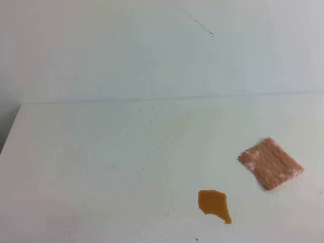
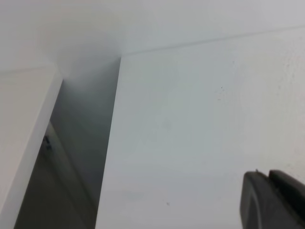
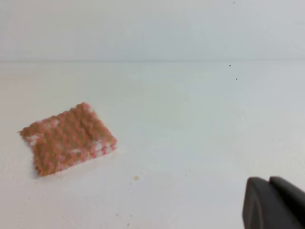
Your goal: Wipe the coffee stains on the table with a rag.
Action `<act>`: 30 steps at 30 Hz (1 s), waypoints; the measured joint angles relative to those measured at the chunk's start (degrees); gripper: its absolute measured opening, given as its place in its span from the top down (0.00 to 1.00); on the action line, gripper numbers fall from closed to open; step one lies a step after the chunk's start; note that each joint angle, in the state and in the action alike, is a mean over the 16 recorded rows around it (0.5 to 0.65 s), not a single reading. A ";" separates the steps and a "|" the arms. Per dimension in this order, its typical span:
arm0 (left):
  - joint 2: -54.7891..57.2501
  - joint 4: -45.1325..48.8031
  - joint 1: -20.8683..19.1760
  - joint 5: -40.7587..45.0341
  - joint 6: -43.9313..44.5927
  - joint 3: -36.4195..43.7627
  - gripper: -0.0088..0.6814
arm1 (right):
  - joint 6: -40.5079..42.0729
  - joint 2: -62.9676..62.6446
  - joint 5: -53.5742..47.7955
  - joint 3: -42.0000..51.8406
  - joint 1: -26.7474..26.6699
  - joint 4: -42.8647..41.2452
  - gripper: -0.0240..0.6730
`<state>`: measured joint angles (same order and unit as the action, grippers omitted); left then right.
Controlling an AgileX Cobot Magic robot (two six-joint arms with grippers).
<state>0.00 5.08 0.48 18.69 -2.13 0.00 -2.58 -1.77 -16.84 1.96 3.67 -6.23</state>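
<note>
Nothing of the wiping is done yet, as far as I can judge: the coffee stains (image 1: 214, 204) lie glossy and whole on the table (image 1: 91, 167), one orange-brown blot with a short tail trailing toward five o'clock. The rag (image 1: 270, 163) lies flat and untouched at about two o'clock from the blot, near it but clearly apart. In my right wrist view the rag (image 3: 66, 138) sits off at ten o'clock from my right gripper (image 3: 272, 202), well clear of it; my fingers there are pressed shut with no gap between them and hold nothing. My left gripper (image 2: 273, 199) shows only as a dark corner over bare tabletop near the table's left edge; its two fingers seem to lie together, but I cannot tell for certain, and nothing is in them. Everything is left: take up the rag, carry it to the blot, rub until it is gone. No containers are in view, so there is nothing to report inside any.
</note>
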 joint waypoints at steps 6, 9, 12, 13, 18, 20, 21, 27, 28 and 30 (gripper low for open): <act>0.00 0.00 0.00 0.00 0.00 0.00 0.99 | 0.00 0.04 0.02 0.00 0.00 0.00 0.97; 0.00 0.00 0.00 0.00 0.00 0.00 0.99 | 0.00 0.04 -0.02 0.00 0.00 0.00 0.97; 0.00 0.00 0.00 0.00 0.02 0.00 0.99 | 0.00 0.04 -0.04 0.00 0.00 0.00 0.97; 0.00 0.00 0.00 0.00 0.02 0.00 0.99 | 0.00 0.04 -0.05 0.00 0.00 0.00 0.97; 0.00 0.00 0.00 0.00 0.02 0.00 0.99 | 0.00 0.04 -0.05 0.00 0.00 0.00 0.97; 0.00 0.00 0.00 0.00 0.02 0.00 0.99 | 0.00 0.04 -0.06 0.00 0.00 0.00 0.97; 0.00 0.00 0.00 0.00 0.02 0.00 0.99 | 0.00 0.04 -0.07 0.00 0.00 0.00 0.97; 0.00 0.00 0.00 0.00 0.02 0.00 0.99 | 0.00 0.04 -0.11 0.00 0.00 0.00 0.97; 0.00 0.00 0.00 0.00 0.02 0.00 0.99 | 0.00 0.04 -0.11 0.00 0.00 0.00 0.97; 0.00 0.00 0.00 0.00 0.02 0.00 0.99 | 0.00 0.04 -0.13 0.00 0.00 0.00 0.97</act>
<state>0.00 5.08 0.48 18.69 -2.11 0.00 -2.58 -1.73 -16.97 1.96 3.67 -6.23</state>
